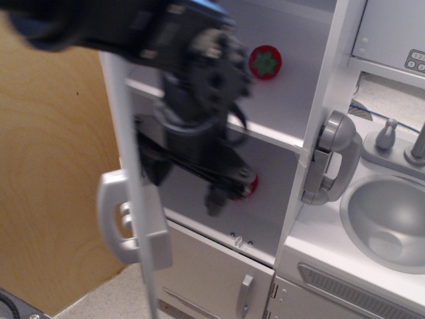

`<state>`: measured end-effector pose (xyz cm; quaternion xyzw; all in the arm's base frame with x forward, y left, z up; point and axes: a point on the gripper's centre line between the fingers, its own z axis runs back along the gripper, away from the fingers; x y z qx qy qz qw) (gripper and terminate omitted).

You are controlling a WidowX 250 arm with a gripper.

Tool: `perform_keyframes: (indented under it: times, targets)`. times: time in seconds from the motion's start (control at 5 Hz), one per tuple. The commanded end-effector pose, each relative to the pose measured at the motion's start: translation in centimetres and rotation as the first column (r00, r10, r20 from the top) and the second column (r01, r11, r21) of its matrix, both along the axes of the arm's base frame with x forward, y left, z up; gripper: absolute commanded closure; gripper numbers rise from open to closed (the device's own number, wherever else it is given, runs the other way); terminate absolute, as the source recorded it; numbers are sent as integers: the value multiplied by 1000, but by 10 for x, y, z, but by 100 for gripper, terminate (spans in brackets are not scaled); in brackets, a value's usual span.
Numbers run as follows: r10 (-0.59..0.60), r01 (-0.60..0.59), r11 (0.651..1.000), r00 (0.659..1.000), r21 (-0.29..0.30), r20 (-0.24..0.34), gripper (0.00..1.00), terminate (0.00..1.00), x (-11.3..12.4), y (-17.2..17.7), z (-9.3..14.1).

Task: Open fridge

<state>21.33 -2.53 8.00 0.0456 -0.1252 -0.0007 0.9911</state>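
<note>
The white fridge stands open. Its large door [133, 166] is swung out to the left and shows edge-on, with the silver bar handle [111, 222] on its outer side. The inside shows a white shelf [272, 133], a red tomato toy [265, 62] above it and a red item [252, 187] below, partly hidden. My black gripper [186, 189] is blurred, in front of the open compartment just right of the door's edge. Its fingers [216, 199] stand apart and hold nothing. It is not touching the handle.
A grey toy phone handset [330, 159] hangs on the fridge's right side. A sink [388, 222] and faucet [418, 143] are at right. A smaller white door with a short silver handle [244, 296] is below. A wooden panel [53, 166] stands left.
</note>
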Motion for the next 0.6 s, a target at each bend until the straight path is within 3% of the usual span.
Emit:
perform_keyframes:
  times: [0.0,0.2,0.4]
  targets:
    - [32,-35,998,998,48,56,0,0,-13,53,15]
    - [141,-142,986,990,85,18,0,0,-9,68,19]
    - [209,-206,974,978,97,-14,0,100,1,78,23]
